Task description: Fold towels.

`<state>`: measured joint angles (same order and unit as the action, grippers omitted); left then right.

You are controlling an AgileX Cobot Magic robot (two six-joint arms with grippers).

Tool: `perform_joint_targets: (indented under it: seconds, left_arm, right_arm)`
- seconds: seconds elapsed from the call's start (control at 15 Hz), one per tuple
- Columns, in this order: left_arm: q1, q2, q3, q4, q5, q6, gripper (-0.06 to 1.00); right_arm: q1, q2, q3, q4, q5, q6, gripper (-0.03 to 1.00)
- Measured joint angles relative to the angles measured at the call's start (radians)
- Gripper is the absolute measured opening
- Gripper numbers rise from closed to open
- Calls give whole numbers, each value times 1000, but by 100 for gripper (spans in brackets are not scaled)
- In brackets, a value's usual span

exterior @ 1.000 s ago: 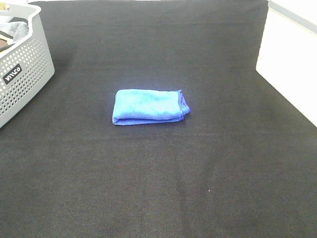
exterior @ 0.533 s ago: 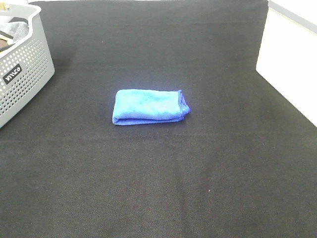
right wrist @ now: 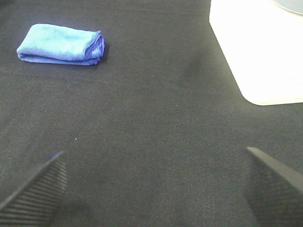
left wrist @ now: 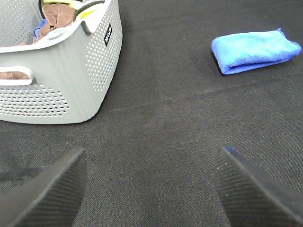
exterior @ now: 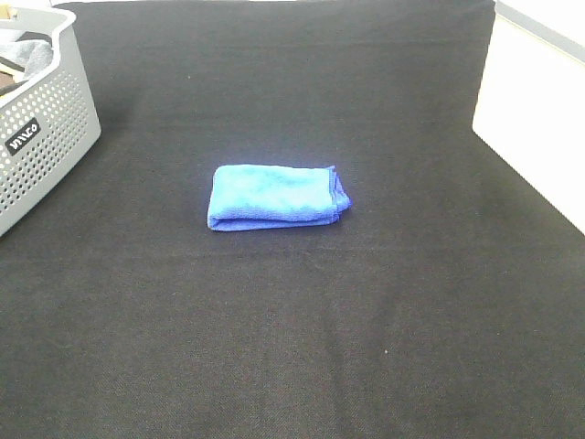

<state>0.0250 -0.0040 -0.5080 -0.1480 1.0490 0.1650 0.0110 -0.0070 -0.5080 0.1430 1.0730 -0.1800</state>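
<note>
Towel, royal blue and folded into a compact oblong, is seen lying flat near the middle of the desk, which is covered in black cloth. Its stacked, stitched edges are turned toward the right of the overhead view, and its rounded fold toward the left. A grey perforated laundry basket is placed at the far left corner of the desk, well apart from the towel; brown and other cloths are seen inside it from the left wrist view. A white surface is seen beyond the right edge of the black cloth. The left gripper is held above bare desk with its fingers spread and nothing between them. The right gripper is likewise held over bare cloth, fingers spread wide and empty. Neither gripper is shown in the overhead view.
</note>
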Motion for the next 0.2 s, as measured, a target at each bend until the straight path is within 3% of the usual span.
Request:
perform_joint_targets:
  seconds: [0.2]
  left_arm:
    - [0,0,0,0,0,0,72]
  right_arm:
    - [0,0,0,0,0,0,93]
